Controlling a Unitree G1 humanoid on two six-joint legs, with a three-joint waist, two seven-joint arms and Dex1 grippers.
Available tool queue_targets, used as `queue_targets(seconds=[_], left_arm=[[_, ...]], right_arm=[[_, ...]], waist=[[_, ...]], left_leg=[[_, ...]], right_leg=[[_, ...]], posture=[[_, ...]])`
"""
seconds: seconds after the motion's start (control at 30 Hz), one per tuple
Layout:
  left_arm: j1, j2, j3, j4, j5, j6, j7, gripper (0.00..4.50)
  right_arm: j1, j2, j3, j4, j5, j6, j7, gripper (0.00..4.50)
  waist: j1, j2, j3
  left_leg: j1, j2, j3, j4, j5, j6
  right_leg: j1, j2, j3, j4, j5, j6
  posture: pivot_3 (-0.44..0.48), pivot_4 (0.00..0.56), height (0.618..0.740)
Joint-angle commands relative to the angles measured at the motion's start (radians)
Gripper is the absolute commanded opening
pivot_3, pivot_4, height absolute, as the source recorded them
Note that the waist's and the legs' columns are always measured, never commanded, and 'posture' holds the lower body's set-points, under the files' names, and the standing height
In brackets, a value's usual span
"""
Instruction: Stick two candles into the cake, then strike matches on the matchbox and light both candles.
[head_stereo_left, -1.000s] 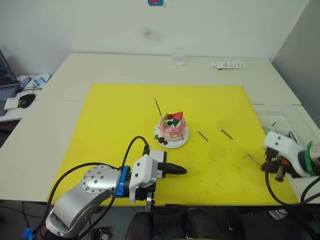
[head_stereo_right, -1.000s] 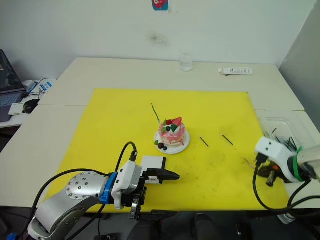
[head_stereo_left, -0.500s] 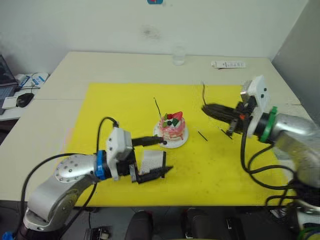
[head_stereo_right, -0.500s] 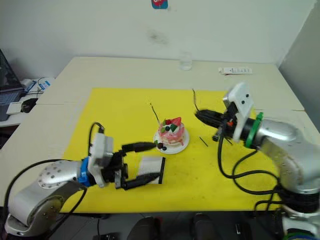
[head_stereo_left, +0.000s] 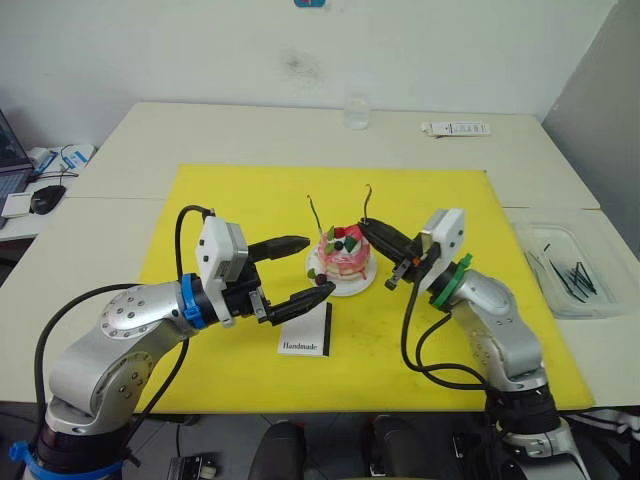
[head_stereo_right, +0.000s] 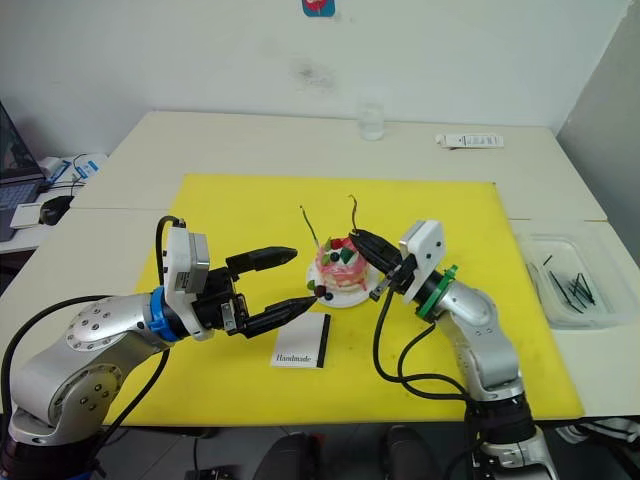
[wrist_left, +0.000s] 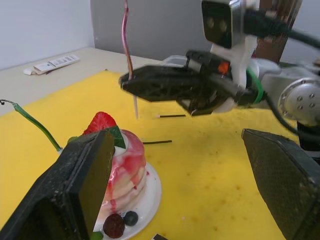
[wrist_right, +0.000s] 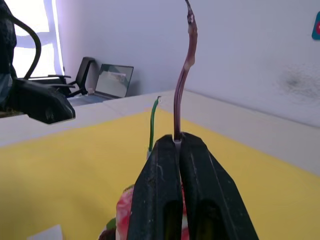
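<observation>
The pink cake (head_stereo_left: 346, 256) stands on its white plate (head_stereo_left: 352, 288) mid-mat, with one thin candle (head_stereo_left: 314, 214) stuck upright in its left side. My right gripper (head_stereo_left: 371, 230) is shut on the second candle (head_stereo_left: 367, 204), holding it upright; its whitish lower end (wrist_left: 135, 107) hangs just above the cake's top. To the cake's left my left gripper (head_stereo_left: 304, 268) is open, its fingers apart and empty. The white matchbox (head_stereo_left: 307, 329) lies flat on the mat below that gripper. Two black matches (wrist_left: 171, 116) lie on the mat to the right of the cake.
Everything sits on a yellow mat (head_stereo_left: 240, 200) on a white table. A clear tray (head_stereo_left: 556, 242) with several black sticks is at the right edge. At the back are a glass (head_stereo_left: 358, 112) and a white remote (head_stereo_left: 457, 129). A mouse (head_stereo_left: 46, 198) lies at far left.
My right gripper has carried the candle leftward from right of the cake to over it. My left gripper has lifted away from the matchbox toward the cake's left side.
</observation>
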Motion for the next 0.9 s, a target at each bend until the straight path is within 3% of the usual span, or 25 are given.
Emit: queue_targets(seconds=[0.03, 0.27, 0.9], left_arm=[[-0.008, 0.02, 0.005, -0.008, -0.002, -0.008, -0.028, 4.5], [-0.024, 0.029, -0.011, 0.007, 0.011, -0.013, -0.053, 4.5], [-0.021, 0.051, -0.007, 0.02, 0.036, -0.023, -0.109, 4.5]], right_arm=[[-0.003, 0.005, -0.009, 0.015, -0.006, -0.078, -0.003, 0.07], [-0.029, 0.024, 0.001, 0.13, -0.037, -0.172, -0.011, 0.07], [-0.015, 0.031, 0.019, 0.217, -0.056, -0.249, -0.011, 0.07]], waist=[[0.0, 0.0, 0.0], [0.0, 0.0, 0.0], [0.0, 0.0, 0.0]], left_leg=[[0.0, 0.0, 0.0, 0.0, 0.0, 0.0], [0.0, 0.0, 0.001, 0.0, 0.0, 0.0], [0.0, 0.0, 0.001, 0.0, 0.0, 0.0]], right_leg=[[0.0, 0.0, 0.0, 0.0, 0.0, 0.0], [0.0, 0.0, 0.0, 0.0, 0.0, 0.0], [0.0, -0.001, 0.001, 0.0, 0.001, -0.001]], posture=[[0.0, 0.15, 0.74], [0.0, 0.15, 0.74], [0.0, 0.15, 0.74]])
